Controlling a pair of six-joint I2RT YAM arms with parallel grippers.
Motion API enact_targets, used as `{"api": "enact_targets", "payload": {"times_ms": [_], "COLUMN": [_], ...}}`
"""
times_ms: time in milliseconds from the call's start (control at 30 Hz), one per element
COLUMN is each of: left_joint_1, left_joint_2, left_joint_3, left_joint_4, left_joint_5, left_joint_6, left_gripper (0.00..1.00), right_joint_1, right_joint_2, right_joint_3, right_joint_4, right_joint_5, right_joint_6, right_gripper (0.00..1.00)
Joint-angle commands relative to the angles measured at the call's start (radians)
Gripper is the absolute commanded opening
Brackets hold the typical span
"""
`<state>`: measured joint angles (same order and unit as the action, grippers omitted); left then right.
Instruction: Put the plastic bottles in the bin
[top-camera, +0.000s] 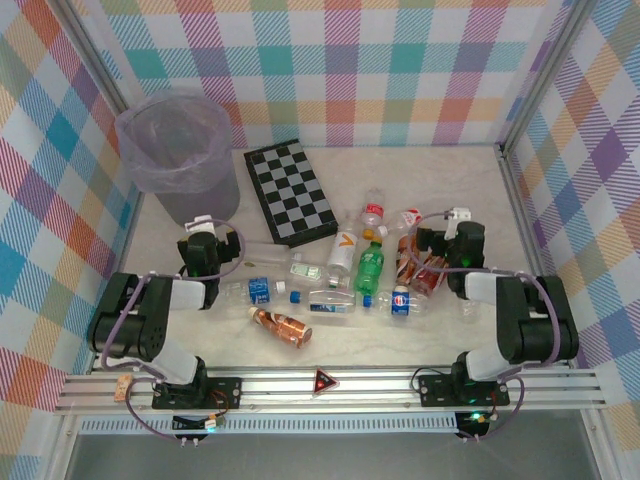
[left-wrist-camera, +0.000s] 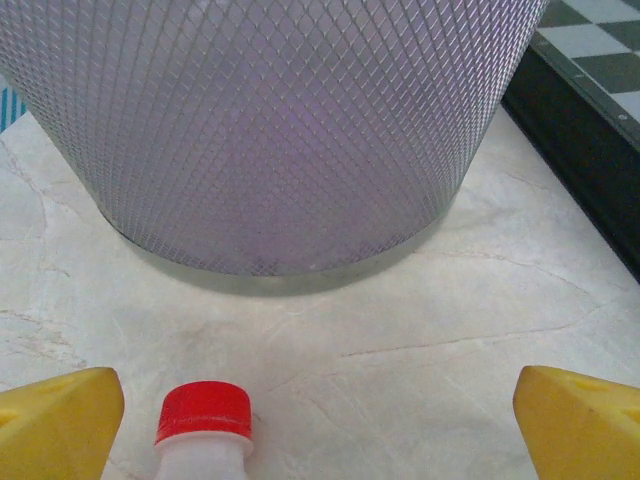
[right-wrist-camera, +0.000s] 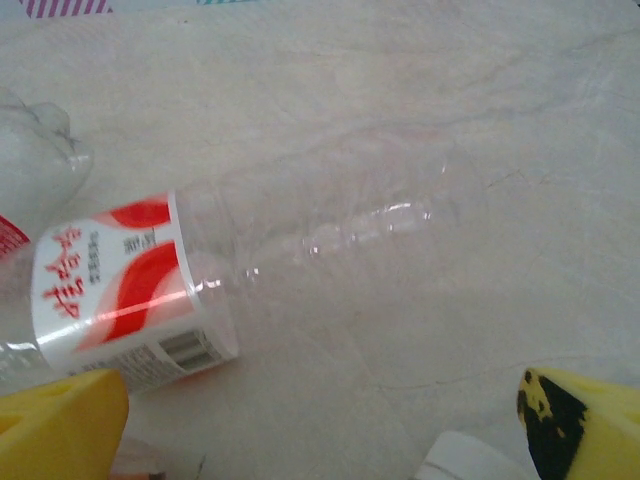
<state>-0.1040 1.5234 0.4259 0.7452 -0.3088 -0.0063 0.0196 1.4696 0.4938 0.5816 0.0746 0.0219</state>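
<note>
Two grippers: left gripper and right gripper, both spread wide, nothing pinched in either.
Edges: checked cloth walls on three sides and a metal rail along the near side; the table runs right up to all of them.
Open room: bare table in the far right corner, plus a strip between the scatter and the rail. It's tighter on the left, where the bin and the chequered board stand side by side at the back.
Bin: far left corner, upright, round grey mesh, with a lilac bag folded over the rim and the mouth open.
Left wrist: the mesh wall looms just ahead. A red-capped bottle pokes up between the yellow fingers, close to the one at the left of the view, and it isn't squeezed.
Right wrist: a clear red-labelled bottle lies on its side ahead of the open jaws.
Bottles: the plastic bottles lie on the table in a loose scatter from the left gripper across to the right one.
Count: one bin, one board and about fourteen bottles. They include one green bottle, one white bottle with an orange mark, three brown-orange, roughly three with blue labels and two with red. Overlaps on the right blur the exact total.
</note>
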Motion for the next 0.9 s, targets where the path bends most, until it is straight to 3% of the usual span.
{"api": "enact_targets", "payload": {"times_ms": [0,100,233,400,500,667,867], "left_joint_1": [-0.017,-0.055,-0.090,-0.099,-0.104,-0.133,-0.155], "left_joint_2": [-0.107,-0.206,-0.325,-0.398,-0.408,-0.424,-0.424], "left_joint_3": [0.087,0.161,0.301,0.490,0.554,0.532,0.539], "left_joint_4": [-0.180,-0.385,-0.728,-1.137,-1.255,-1.221,-1.211], "left_joint_5": [-0.058,-0.117,-0.109,0.030,0.185,0.414,0.428], "left_joint_6": [0.005,-0.008,-0.083,-0.205,-0.304,-0.486,-0.524], "left_gripper": [1.00,1.00,1.00,1.00,1.00,1.00,1.00], "right_joint_1": [-0.003,-0.003,-0.003,-0.006,-0.012,-0.059,-0.078], "right_joint_2": [-0.118,-0.201,-0.240,-0.264,-0.261,-0.224,-0.158], "right_joint_3": [0.139,0.280,0.474,0.591,0.604,0.546,0.474], "right_joint_4": [-0.302,-0.709,-1.258,-1.734,-1.874,-1.889,-1.798], "right_joint_5": [0.027,0.138,0.185,0.156,0.125,0.090,0.070], "right_joint_6": [0.028,0.160,0.314,0.457,0.490,0.468,0.460], "right_gripper": [0.99,0.99,0.99,0.98,0.96,0.86,0.82]}}
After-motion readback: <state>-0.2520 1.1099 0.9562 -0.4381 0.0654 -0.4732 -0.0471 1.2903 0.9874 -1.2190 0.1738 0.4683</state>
